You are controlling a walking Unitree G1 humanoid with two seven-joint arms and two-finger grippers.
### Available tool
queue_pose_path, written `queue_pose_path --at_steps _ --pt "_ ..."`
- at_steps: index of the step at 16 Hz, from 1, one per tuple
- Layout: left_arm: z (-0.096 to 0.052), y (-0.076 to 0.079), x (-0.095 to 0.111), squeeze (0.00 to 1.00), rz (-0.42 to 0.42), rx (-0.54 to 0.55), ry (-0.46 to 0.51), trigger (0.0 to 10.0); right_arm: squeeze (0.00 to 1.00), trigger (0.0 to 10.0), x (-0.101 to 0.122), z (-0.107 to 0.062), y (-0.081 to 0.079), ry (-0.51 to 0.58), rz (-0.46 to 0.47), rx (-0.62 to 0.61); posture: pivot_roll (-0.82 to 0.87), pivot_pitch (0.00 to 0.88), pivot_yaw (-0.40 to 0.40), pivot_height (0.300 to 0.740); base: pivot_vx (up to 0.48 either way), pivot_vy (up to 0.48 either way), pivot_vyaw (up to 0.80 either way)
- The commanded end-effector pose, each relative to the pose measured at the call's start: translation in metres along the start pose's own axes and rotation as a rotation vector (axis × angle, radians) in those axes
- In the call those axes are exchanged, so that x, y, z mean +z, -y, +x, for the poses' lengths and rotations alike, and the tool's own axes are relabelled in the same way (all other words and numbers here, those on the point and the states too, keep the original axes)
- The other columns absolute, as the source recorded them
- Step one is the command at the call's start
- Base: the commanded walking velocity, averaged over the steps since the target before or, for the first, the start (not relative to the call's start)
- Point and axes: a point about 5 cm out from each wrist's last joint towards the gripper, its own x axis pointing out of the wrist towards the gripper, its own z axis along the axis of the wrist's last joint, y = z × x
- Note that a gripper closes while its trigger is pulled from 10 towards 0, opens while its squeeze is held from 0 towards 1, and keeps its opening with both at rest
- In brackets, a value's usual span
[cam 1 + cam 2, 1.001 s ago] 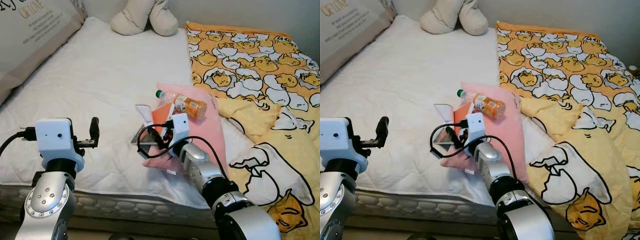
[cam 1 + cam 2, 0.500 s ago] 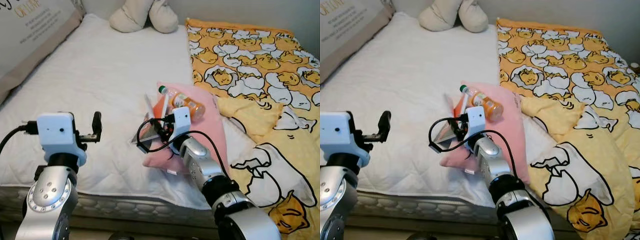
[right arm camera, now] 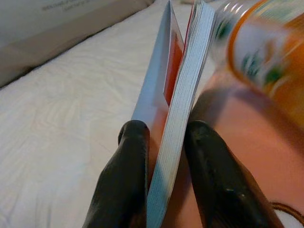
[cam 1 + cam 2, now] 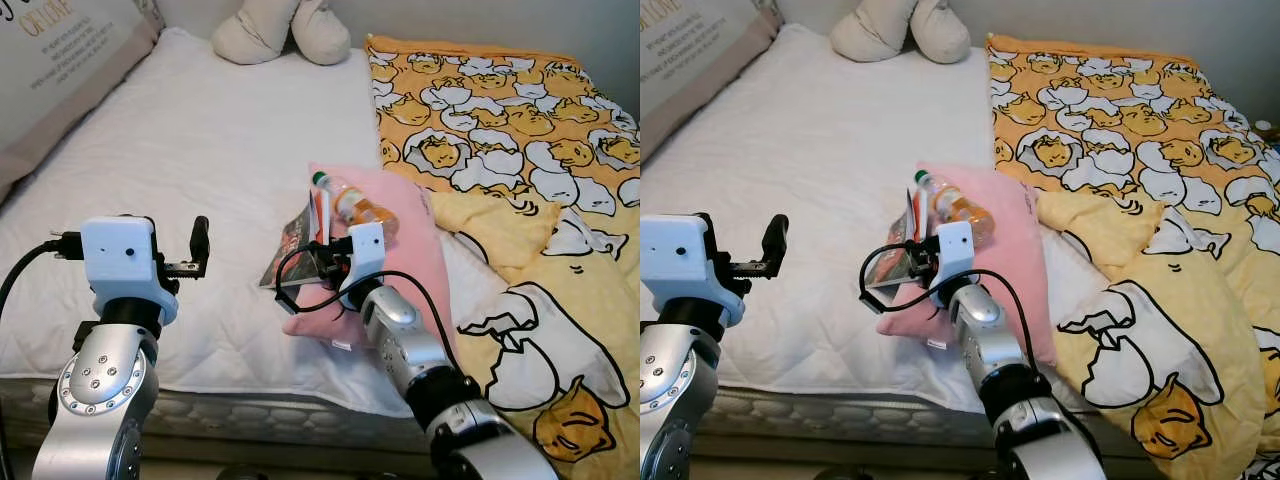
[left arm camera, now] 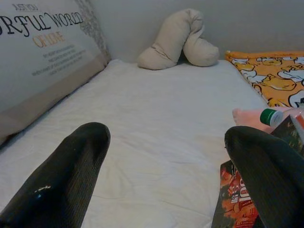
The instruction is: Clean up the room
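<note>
Scene: bed (image 4: 200, 150) with white quilted cover; yellow cartoon-print blanket (image 4: 520, 150) over the robot's right half. Cream plush cushion (image 4: 282, 30) at the head of the bed. Large printed pillow (image 4: 50, 70) along the far left edge.

Pink pillow (image 4: 400, 250) lies near the front edge of the bed, between the white cover and the blanket, touching the blanket's folded edge.

Book (image 4: 300, 235): tilted up on edge at the left side of the pink pillow, dark cover facing the robot's left, orange inner cover and white page block visible from the wrist. One lower edge rests at the pillow/mattress boundary.

Bottle (image 4: 352, 203): plastic, green cap, orange label. Lies on its side on the pink pillow, just beside the book's upper edge; cap end toward the book. Contact between the two: cannot tell.

Right gripper (image 3: 164, 156): at the pillow's left side, narrow, fingers (image 3: 128, 171) clamped on the book, one on the outer cover and the other against the page block.

Left gripper (image 5: 166, 175): raised above the front-left part of the bed, well apart from the book, fingers spread wide, holding nothing. Its wrist view looks along the white cover toward the cushion, with the book's dark cover and the green bottle cap at one side.
</note>
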Motion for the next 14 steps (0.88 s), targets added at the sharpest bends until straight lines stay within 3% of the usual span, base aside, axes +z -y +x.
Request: queue_pose_path --at_steps 1,3,5,10,14 --pt "0.002 0.001 0.0 0.0 0.017 -0.009 0.001 10.0 0.0 0.0 0.012 0.004 -0.021 0.057 0.003 0.036 0.17 0.0 -0.004 0.74 0.0 0.0 0.0" --pt "0.003 0.001 -0.001 0.0 0.018 -0.007 0.003 10.0 0.0 0.0 0.023 0.001 -0.023 0.115 -0.042 0.045 0.17 0.0 -0.007 0.74 0.0 0.0 0.0" --pt "0.009 0.006 -0.007 0.0 0.002 -0.015 -0.012 10.0 0.0 0.0 0.052 -0.009 -0.024 0.249 -0.104 0.047 0.14 0.0 -0.016 0.74 0.0 0.0 0.0" --pt "0.028 0.009 -0.013 0.0 -0.045 -0.026 -0.008 10.0 0.0 0.0 0.075 -0.01 -0.006 0.311 -0.146 -0.017 0.1 0.0 -0.023 0.74 0.0 0.0 0.0" --pt "0.04 0.016 -0.021 0.0 -0.081 -0.075 -0.015 10.0 0.0 0.0 0.082 -0.01 0.004 0.322 -0.173 -0.043 0.08 0.0 -0.027 0.74 0.0 0.48 0.0"
